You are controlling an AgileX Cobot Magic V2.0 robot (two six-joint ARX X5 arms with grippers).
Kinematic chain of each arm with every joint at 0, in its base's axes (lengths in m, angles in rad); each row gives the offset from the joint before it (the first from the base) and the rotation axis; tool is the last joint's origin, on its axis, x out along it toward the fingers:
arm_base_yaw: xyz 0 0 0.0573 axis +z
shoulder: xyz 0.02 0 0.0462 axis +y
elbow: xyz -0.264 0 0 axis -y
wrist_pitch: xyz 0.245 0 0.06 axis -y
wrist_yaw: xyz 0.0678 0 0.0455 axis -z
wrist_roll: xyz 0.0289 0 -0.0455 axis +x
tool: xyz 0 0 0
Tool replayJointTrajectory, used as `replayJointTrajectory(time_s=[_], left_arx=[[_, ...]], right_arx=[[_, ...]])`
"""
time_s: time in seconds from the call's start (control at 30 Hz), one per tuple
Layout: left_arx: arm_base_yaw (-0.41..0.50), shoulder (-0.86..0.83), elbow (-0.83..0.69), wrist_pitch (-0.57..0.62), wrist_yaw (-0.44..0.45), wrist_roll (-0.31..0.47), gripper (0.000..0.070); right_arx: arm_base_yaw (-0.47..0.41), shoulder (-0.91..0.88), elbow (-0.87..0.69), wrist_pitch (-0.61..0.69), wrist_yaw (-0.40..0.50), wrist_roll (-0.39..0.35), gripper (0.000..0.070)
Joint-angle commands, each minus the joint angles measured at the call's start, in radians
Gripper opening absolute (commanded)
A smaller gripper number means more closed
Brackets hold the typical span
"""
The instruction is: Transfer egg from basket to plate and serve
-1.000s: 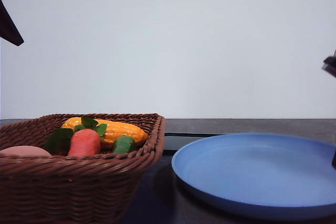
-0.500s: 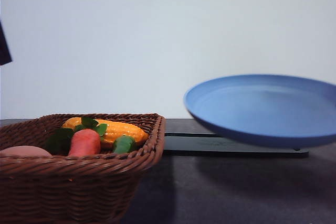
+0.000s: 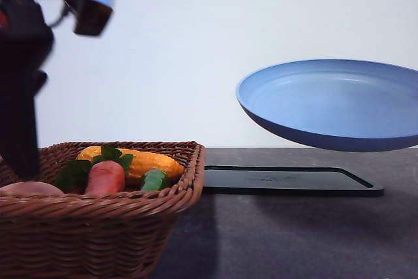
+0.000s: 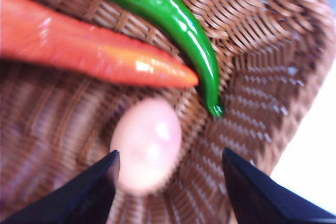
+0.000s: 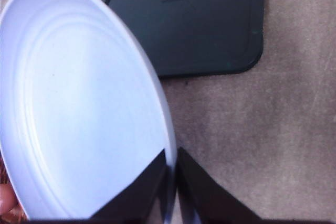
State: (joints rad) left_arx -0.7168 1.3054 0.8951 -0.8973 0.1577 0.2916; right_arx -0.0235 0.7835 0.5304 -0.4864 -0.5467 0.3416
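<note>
The pinkish-tan egg lies on the floor of the wicker basket, beside a carrot and a green pepper. My left gripper hangs open just above it, one finger over its edge and the other well out to the side. In the front view the left arm reaches down into the basket over the egg. My right gripper is shut on the rim of the light-blue plate. The plate hangs tilted in the air at the right, above the table.
An orange carrot, a yellow corn cob and a green pepper share the basket. The carrot and pepper lie close to the egg. A flat black tray lies on the dark table under the plate.
The plate rose from the table and now hangs higher and more tilted. My left arm dropped from the upper left corner down into the basket.
</note>
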Motion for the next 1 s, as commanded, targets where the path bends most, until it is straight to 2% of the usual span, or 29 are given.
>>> replayJointTrajectory(time_s=[0.0, 0.53, 0.97], left_arx=[[-0.009, 0.037, 0.014, 0.016, -0.003, 0.023, 0.0398], [-0.009, 0.178, 0.014, 0.03, -0.036, 0.037, 0.0389], [-0.009, 0.178, 0.015, 0.03, -0.046, 0.037, 0.0163]], right_arx=[[-0.002, 0.001, 0.016, 0.01, -0.006, 0.011, 0.0], [-0.002, -0.002, 0.016, 0.014, -0.012, 0.011, 0.0], [-0.002, -0.002, 0.016, 0.015, -0.012, 0.011, 0.0]])
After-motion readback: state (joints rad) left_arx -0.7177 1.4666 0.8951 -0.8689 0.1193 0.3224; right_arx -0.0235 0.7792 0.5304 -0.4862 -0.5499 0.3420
